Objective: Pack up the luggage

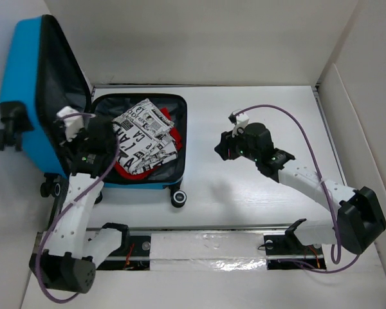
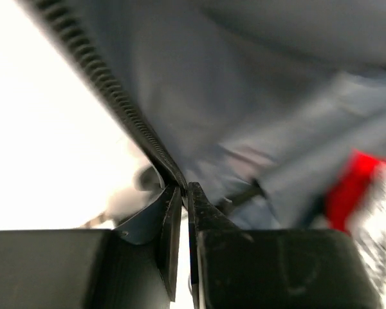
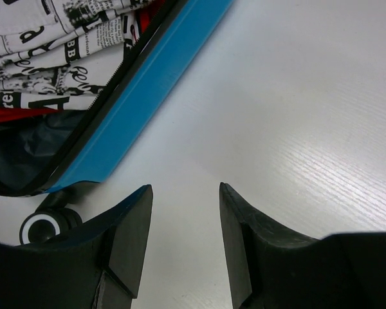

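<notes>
- Black fingers (image 2: 170, 222) of the left gripper (image 2: 183, 188) are squeezed tight together. They pinch the zipper edge (image 2: 116, 103) of the luggage (image 2: 257, 77) right at their tips.
- Grey lining (image 2: 296, 122) fills the space past those fingers. Something red and blurry shows off to their right.
- Seen from above, the luggage lies open on the white table (image 1: 257, 199). Its blue lid (image 1: 26, 84) stands up, and the left fingers sit at the lid's rim.
- A newspaper-print cloth (image 1: 141, 135) lies in the bottom half, just to the right of the left fingers. It rests on a red cloth (image 1: 125, 170).
- The right gripper (image 3: 183, 190) has its fingers apart and holds nothing. Bare table lies between and past them.
- The blue side of the luggage is up and to the left of the right fingers. A black wheel (image 3: 42, 226) sits just beside the left one.
</notes>
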